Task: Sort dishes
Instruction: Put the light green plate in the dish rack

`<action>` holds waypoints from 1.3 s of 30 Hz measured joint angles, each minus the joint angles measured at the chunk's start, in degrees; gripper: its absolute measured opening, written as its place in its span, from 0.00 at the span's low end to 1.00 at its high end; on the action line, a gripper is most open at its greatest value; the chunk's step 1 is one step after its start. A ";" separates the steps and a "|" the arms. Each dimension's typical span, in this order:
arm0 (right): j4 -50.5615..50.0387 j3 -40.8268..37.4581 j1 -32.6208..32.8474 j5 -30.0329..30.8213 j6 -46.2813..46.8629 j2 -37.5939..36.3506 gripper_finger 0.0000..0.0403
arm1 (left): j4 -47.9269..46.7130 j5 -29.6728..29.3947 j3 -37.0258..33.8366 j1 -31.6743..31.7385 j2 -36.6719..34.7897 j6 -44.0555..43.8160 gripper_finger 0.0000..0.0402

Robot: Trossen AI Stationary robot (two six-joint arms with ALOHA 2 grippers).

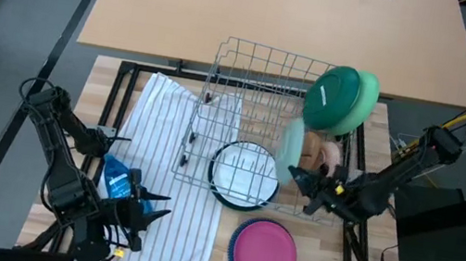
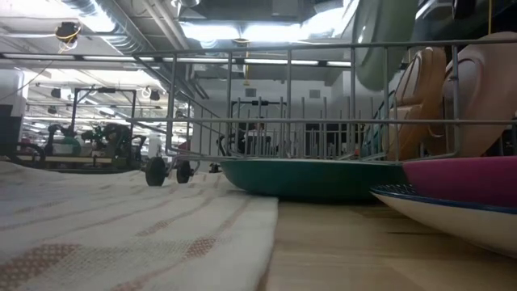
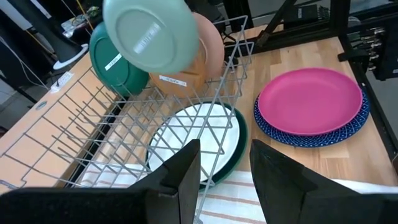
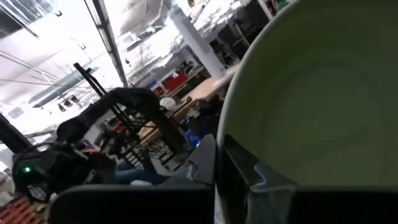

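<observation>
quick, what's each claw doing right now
left claw: open, holding nothing, near the blue soap bottle.
right claw: shut on a sage plate by the wire rack.

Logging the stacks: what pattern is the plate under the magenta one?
Dark blue with small white dots, clearest in the left wrist view.

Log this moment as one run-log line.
left gripper: open, idle beside towel | right gripper: shut on sage plate at wire rack | magenta plate: stacked on table
</observation>
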 joint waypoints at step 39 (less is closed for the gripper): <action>3.65 0.02 -6.08 0.05 5.79 12.54 0.11 | 0.03 0.13 0.00 0.97 0.09 -1.34 0.32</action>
